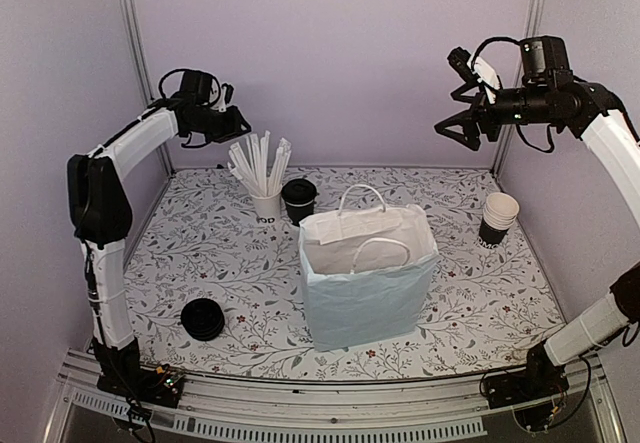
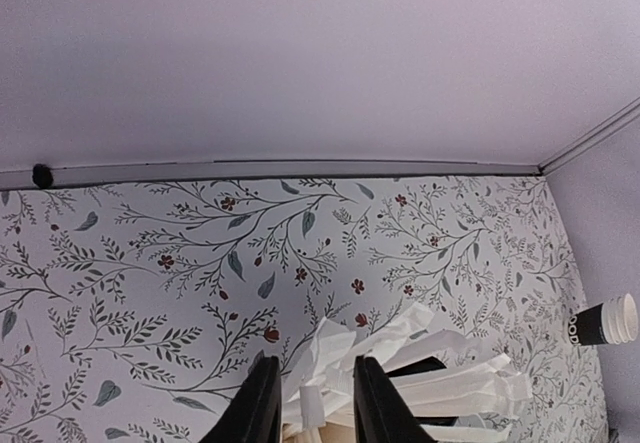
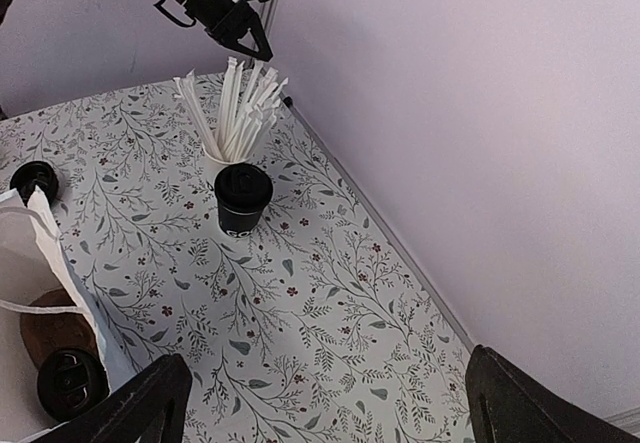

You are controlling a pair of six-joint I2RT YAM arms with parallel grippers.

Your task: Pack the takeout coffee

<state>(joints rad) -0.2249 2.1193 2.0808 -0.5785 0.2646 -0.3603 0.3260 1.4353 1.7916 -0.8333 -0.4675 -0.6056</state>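
Nearest, the white paper bag (image 1: 365, 283) is standing open; only the right wrist view is showing a black lidded thing (image 3: 72, 383) inside. Behind it, the black lidded paper cup (image 1: 298, 201) is sitting beside white wrapped straws (image 1: 262, 168). Above, the right gripper (image 3: 327, 358) is gaping wide and the left gripper (image 2: 316, 363) is hanging narrowly parted, both empty. Grasping hasn't begun, I'd say; one needs lowering around that cup.
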